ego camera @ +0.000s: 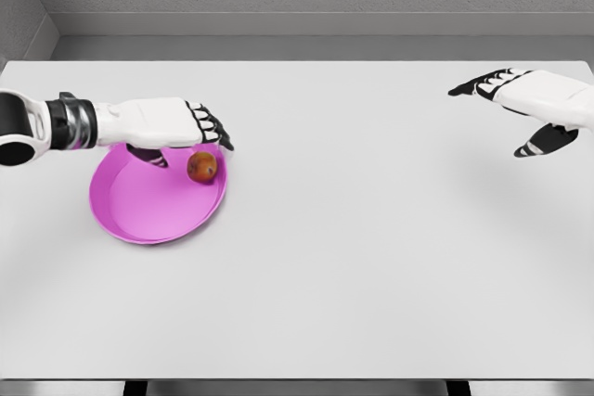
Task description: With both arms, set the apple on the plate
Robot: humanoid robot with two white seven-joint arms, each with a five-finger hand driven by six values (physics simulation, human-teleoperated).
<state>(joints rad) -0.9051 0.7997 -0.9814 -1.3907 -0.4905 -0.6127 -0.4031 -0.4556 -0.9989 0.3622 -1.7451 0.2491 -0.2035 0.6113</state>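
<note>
A small reddish-brown apple (201, 167) lies on the pink plate (148, 206), near the plate's far right rim. My left hand (206, 127) hovers just above and behind the apple, fingers spread and holding nothing; its thumb hangs down over the plate's far side. The left forearm comes in from the left edge. My right hand (506, 99) is far off at the table's right edge, fingers stretched out flat and thumb pointing down, with nothing in it.
The white table (353, 248) stretches wide around the plate. A grey wall runs along the table's far edge. The table's front edge lies near the bottom of the view.
</note>
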